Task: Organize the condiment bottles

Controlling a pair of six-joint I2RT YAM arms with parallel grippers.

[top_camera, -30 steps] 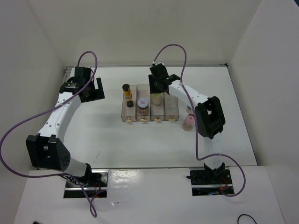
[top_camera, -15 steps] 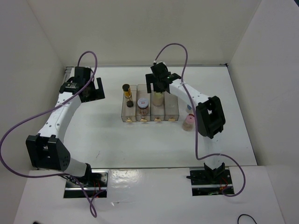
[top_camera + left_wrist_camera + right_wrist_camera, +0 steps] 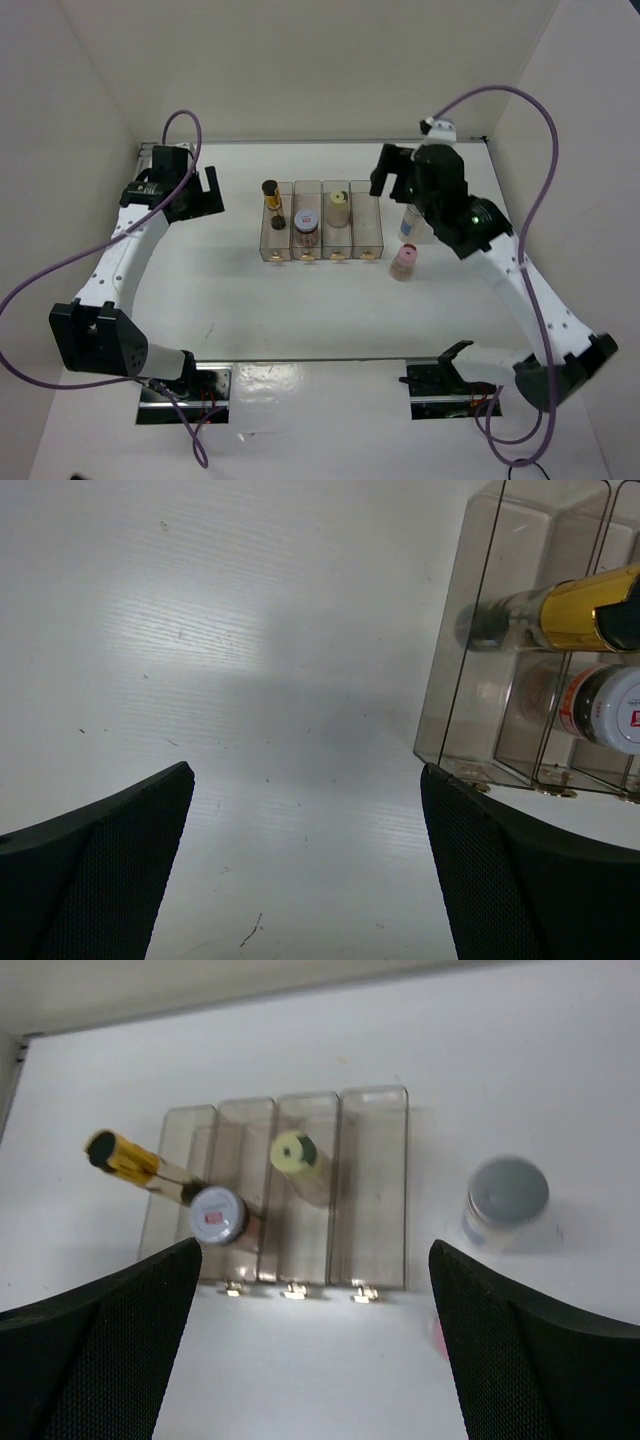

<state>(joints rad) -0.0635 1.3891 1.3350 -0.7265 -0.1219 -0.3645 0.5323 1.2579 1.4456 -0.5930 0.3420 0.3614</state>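
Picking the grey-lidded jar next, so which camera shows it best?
The right wrist view: the grey-lidded jar stands in full sight, seen from above, right of the rack. The top view shows it partly hidden by the right arm. The left wrist view misses it.

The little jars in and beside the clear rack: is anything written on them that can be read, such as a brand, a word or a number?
No text is legible in any view.
White-lidded brown jar: red print on its lid, too blurred and cut off to read.
Slim amber bottle: gold band, no lettering visible.
Grey-lidded jar: label too blurred to read.
Cream jar and pink jar: no text visible.
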